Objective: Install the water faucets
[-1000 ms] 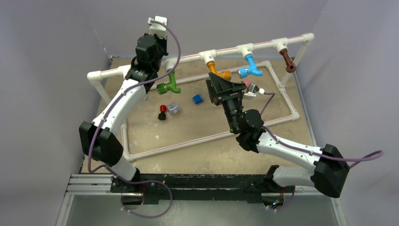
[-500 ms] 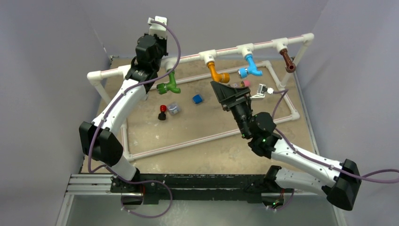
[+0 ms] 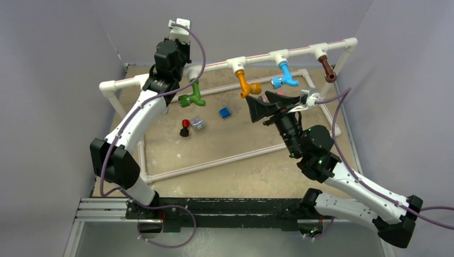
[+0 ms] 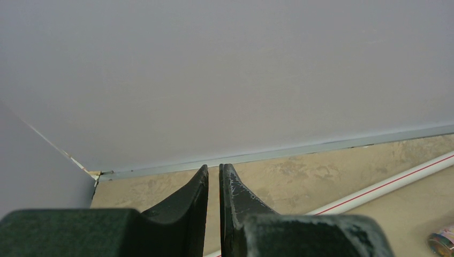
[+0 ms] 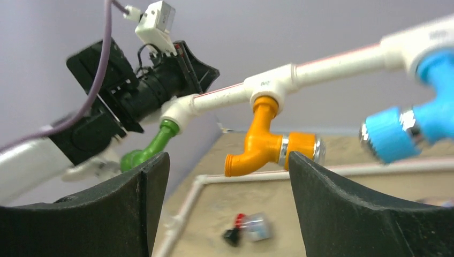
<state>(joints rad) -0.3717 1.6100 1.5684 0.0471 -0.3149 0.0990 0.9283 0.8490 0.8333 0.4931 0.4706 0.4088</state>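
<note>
Jaws of right gripper (image 5: 226, 160) are spread wide; nothing is held or touched. Orange faucet (image 5: 262, 144) is framed between them, apart. Left gripper (image 4: 213, 170) is seen nearly closed, nothing between its jaws, up by pipe rail (image 3: 300, 51). Green faucet (image 3: 194, 96), orange, blue faucet (image 3: 284, 76) and brown faucet (image 3: 327, 69) are hung from the rail.

We are seeing a small blue block (image 3: 225, 112) lying right of a clear piece (image 3: 198, 123) and a red-and-black piece (image 3: 185, 127), inside the white pipe frame (image 3: 108, 86).
</note>
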